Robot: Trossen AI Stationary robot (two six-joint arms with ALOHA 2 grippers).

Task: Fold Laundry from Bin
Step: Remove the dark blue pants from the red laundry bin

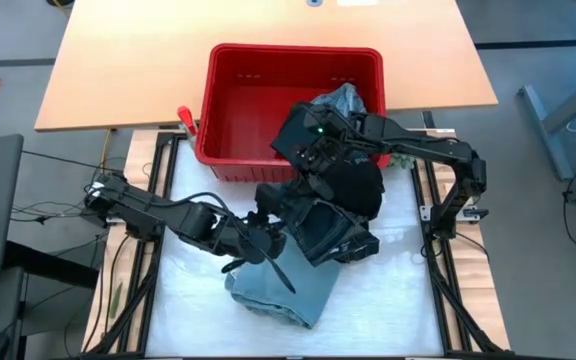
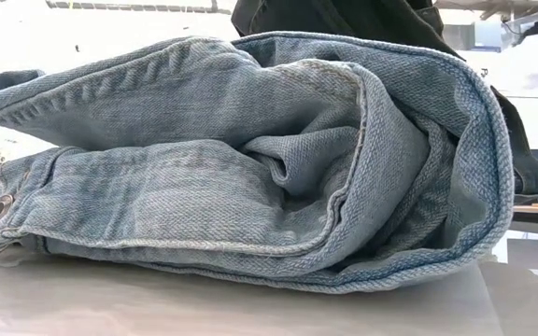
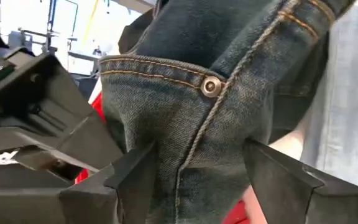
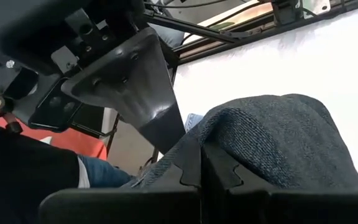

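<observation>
The left gripper (image 1: 268, 245) is hovering at the tabletop's (image 1: 388, 300) centre, its jaws standing wide around the dark denim garment (image 3: 229, 124), with no squeeze on it showing. The right gripper (image 1: 313, 150) is sitting at about one o'clock from it, jaws pinched tight on a dark grey garment (image 4: 272, 137). The light denim garment (image 1: 283, 285) is lying folded at six o'clock. The red bin (image 1: 248, 100) is standing at twelve o'clock.
</observation>
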